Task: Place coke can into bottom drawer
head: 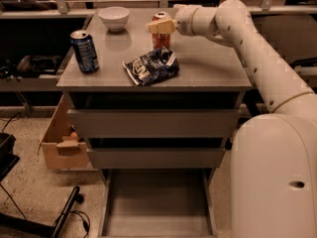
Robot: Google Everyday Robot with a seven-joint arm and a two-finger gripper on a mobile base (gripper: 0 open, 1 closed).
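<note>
The coke can (161, 39) stands upright at the far middle of the cabinet top (210, 66), just beyond a dark chip bag (151, 67). The gripper (159, 27) is at the can's upper part, reaching in from the right just below its rim. I cannot tell whether it is spread, closed or already pinching the can. The bottom drawer (156, 205) is pulled out near the floor and its grey tray is bare.

The main risks come from the grasp. A hold this high on a smooth can may let it tip or slip out. If the grip is off-centre, the can could be pushed over toward the white bowl (113, 18) at the far left. The chip bag lies right in the path toward the near edge, so a low carry could drag it off the cabinet. The blue can (85, 51) on the left stands well apart and looks safe. The drop to the drawer is long, so letting go early would send the can onto the floor or the drawer's rim.
</note>
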